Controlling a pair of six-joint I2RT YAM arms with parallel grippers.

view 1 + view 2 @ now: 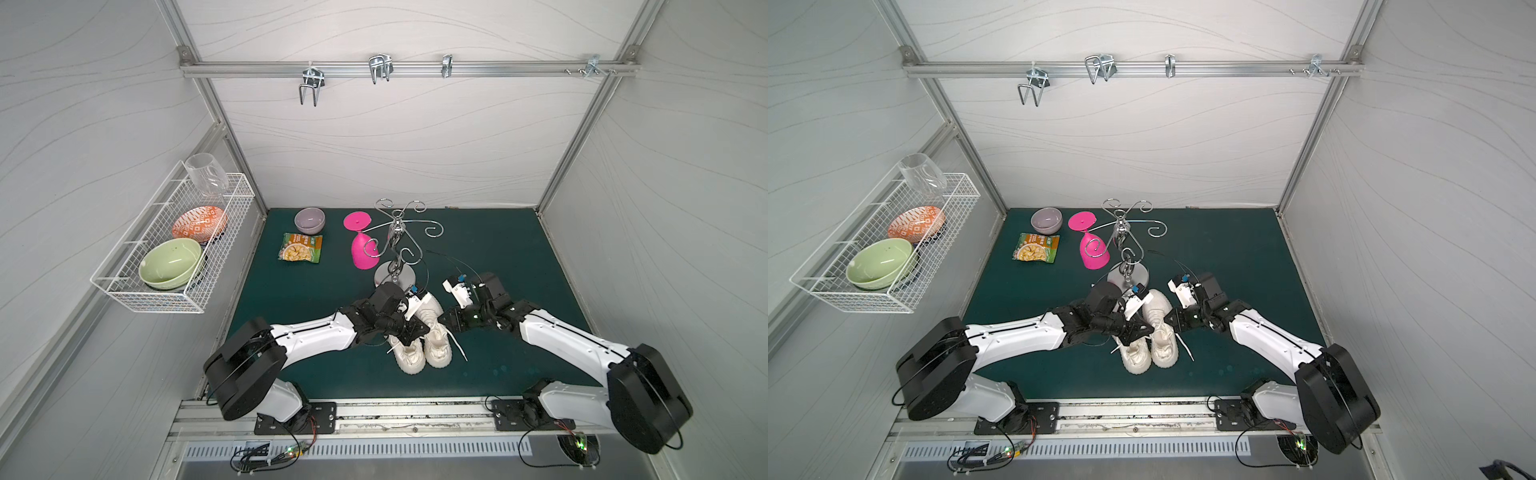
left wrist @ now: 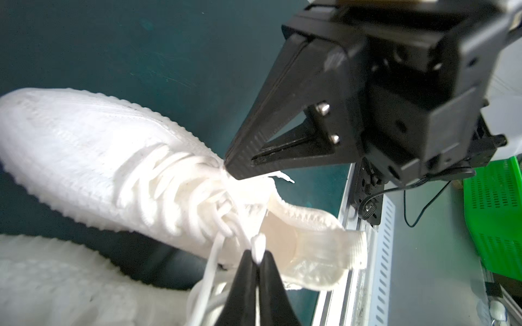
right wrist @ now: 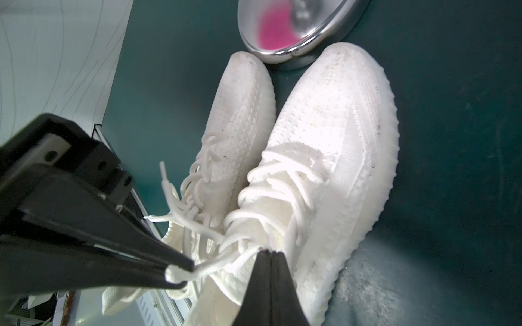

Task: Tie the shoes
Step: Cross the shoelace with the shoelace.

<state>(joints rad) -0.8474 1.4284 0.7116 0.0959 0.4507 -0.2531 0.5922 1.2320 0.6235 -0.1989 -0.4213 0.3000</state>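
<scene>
Softness rules this job, I judge. The cream-white knit sneakers (image 1: 438, 353) stand side by side near the front of the dark green mat (image 1: 519, 257), toes just beside the round base of the chrome scroll-armed stand (image 3: 324, 22). They look light, with uppers that give under a push, so a hard tug would likely drag or tip a shoe rather than tighten anything. The thin white lace (image 2: 259, 243) is limp and probably slick. I would take it on the free strand a little way out from the top eyelets, not at the stiff tip.

My left gripper (image 2: 257, 258) has its jaws nearly together with a fold of that lace pinched between them, over the collar of the sneaker on my right. My right gripper (image 3: 270, 255) is closed. A strand runs up to its tip, but I cannot tell whether it is pinched there or merely touching.

In both top views my left wrist covers the lacing, so no knot can be checked. Both wrist views cut my own fingers off at the frame edge, and the nearest parts are blurred. The other sneaker's lace ends lie loose.
</scene>
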